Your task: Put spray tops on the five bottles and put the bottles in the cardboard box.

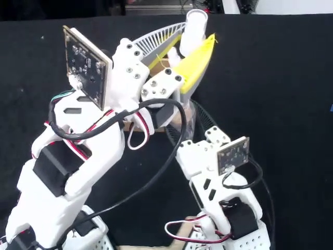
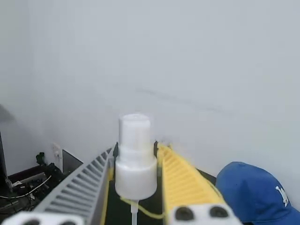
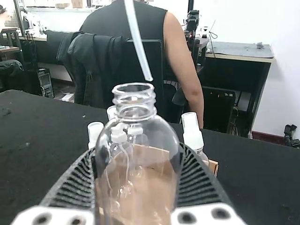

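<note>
Your left arm (image 1: 78,156) is raised high with the wrist tipped upward, and your left gripper (image 2: 136,149) is closed on a spray top (image 2: 135,176). Just below that gripper, your right arm (image 1: 218,192) sits lower, with the right gripper (image 3: 138,153) clamped around a clear bottle (image 3: 136,197)

Two arms (image 1: 78,166); one loose spray top (image 2: 136,154); one open bottle (image 3: 136,159); at least three capped bottles (image 3: 192,129); one box (image 3: 213,165); one blue cap (image 2: 255,192).

It was an office-like lab: a black desk (image 3: 37,126), a jacket-draped chair (image 3: 155,65), another desk (image 3: 239,49) carrying gear, cables (image 2: 23,187) along a white wall (image 2: 197,56).
</note>
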Motion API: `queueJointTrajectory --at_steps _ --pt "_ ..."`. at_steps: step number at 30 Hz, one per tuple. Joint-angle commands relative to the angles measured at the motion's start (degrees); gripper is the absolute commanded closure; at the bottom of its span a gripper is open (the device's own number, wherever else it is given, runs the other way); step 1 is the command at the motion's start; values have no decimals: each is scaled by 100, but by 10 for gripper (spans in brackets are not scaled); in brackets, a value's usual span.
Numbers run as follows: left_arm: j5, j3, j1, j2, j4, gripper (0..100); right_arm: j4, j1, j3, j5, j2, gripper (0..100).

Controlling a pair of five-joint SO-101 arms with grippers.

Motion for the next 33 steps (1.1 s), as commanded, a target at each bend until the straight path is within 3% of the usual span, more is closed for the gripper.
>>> queueJointTrajectory --at_steps 1,13,27,33 --pt "9 -356 75 -132 176 961 -167 -62 -40 9 -303 988" --pt "9 -321 92 -132 510 961 -176 -62 -40 9 -303 988" --pt "290 1279 57 -624 492 955 -176 -62 -40 9 -303 988" --pt "545 1982 -286 -1055 492 806 -185 -62 -40 9 -303 988"
